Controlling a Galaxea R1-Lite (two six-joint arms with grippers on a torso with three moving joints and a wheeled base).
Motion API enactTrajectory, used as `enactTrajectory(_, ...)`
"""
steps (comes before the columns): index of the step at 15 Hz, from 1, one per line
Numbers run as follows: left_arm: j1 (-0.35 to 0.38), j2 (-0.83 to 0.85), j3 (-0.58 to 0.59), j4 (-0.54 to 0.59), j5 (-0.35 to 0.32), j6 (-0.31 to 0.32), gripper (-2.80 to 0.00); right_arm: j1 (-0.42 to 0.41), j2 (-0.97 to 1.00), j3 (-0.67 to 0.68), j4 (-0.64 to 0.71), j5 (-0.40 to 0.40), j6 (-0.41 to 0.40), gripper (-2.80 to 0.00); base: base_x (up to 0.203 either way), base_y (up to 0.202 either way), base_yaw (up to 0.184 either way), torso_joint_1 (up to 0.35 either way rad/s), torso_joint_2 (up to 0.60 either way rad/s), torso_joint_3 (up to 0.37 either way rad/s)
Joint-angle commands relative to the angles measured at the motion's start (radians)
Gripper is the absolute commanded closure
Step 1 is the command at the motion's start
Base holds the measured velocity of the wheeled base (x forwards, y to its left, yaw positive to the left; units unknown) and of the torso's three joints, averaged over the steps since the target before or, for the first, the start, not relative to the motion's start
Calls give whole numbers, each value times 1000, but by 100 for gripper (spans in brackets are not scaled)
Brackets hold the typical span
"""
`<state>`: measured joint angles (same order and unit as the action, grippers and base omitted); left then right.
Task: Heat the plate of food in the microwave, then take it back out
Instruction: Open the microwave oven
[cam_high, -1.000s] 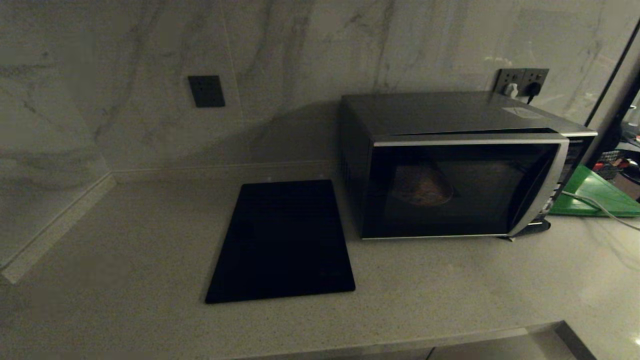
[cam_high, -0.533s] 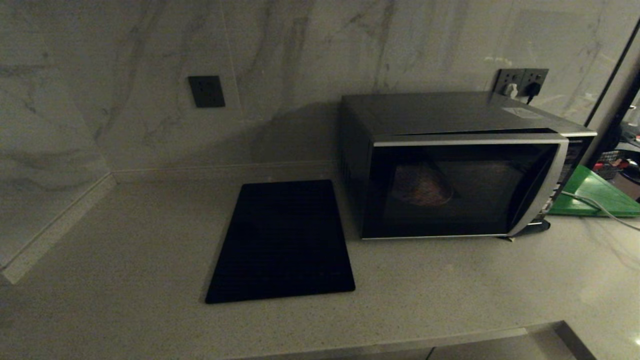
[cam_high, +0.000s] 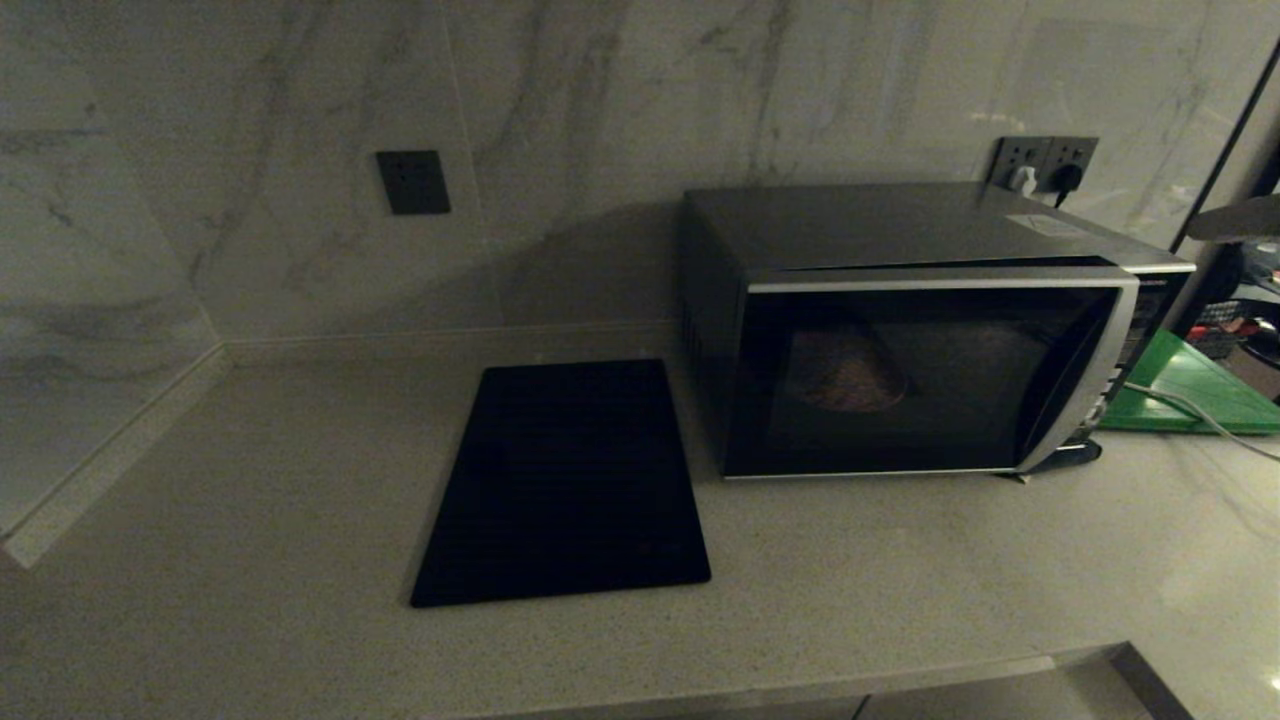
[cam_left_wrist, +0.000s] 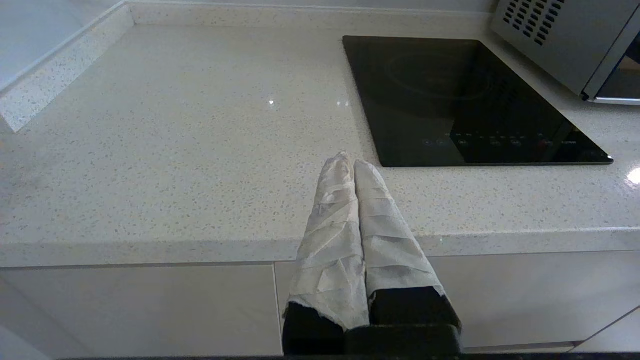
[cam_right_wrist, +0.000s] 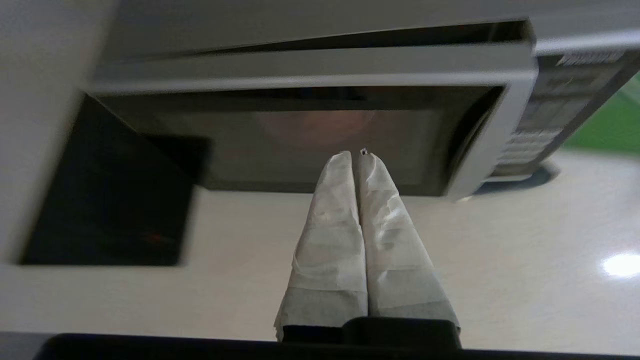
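Note:
The microwave stands on the counter at the right, with a thin dark gap along the top of its dark glass door. Through the glass the plate of food shows dimly inside, a blurred reddish patch in the right wrist view. My right gripper is shut and empty, held in the air in front of the door and pointing at it. A pale grey sliver of it enters the head view at the right edge. My left gripper is shut and empty, low by the counter's front edge.
A flat black panel is set in the counter left of the microwave. A green board and a white cable lie to its right, below wall sockets. The silver handle strip and button panel are on the microwave's right.
A pale grey sliver has come into the head view at the right edge, above the microwave's right corner. The microwave, its door and the plate inside have not moved.

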<state>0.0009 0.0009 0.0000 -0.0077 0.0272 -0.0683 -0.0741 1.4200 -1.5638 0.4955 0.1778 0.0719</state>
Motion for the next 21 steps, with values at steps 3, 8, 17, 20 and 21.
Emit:
enactTrajectory(3,-1,1,0,0,0,-1,0,-59,83,-44,66,-96,-53,0,0,0,0,0,0,0)
enactTrajectory(8,-1,1,0,0,0,-1,0,-74,260,-239,69,-289,139,0,0,0,0,0,0,0)
enactTrajectory(17,1,1,0,-1,0,-1,0,-19,477,-404,55,-408,253,0,0,0,0,0,0,0)
enactTrajectory(20,-1,1,0,0,0,-1,0,-5,528,-410,-14,-380,252,0,0,0,0,0,0,0)
enactTrajectory(21,-1,1,0,0,0,-1,0,-4,541,-410,-37,-366,252,0,0,0,0,0,0,0)
